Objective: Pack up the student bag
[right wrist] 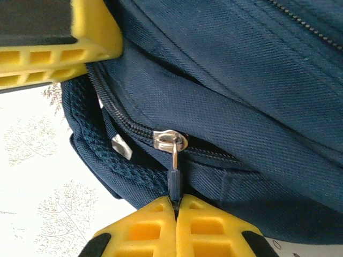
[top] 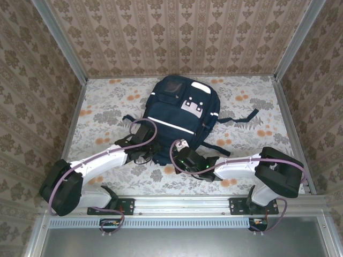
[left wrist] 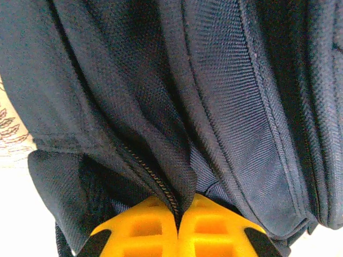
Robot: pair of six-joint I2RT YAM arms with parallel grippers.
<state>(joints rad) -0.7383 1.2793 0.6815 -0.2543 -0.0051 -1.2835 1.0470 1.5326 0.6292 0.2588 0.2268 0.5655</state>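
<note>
**Both grippers clamped on the bag's near edge**

The table (top: 102, 107), covered in a floral cloth, carried the bag (top: 177, 110) at its middle. The bag lay flat with its front pockets facing up and dark straps trailing off to the right. Both arms reached in from the near side to the bag's near edge.

The left gripper (top: 146, 156) sat at the bag's near-left corner. In the left wrist view its yellow fingertips (left wrist: 144, 230) were pressed together, pinching a raised fold of navy fabric. A zip seam (left wrist: 155, 179) ran down that fold into the pinch.

The right gripper (top: 183, 149) sat just beside it, at the near edge. In the right wrist view its jaws were closed on the dark tab of the zip pull (right wrist: 174, 181). The tab hung from a silver slider (right wrist: 170, 141), and bag fabric rose directly above the fingertips.
</note>
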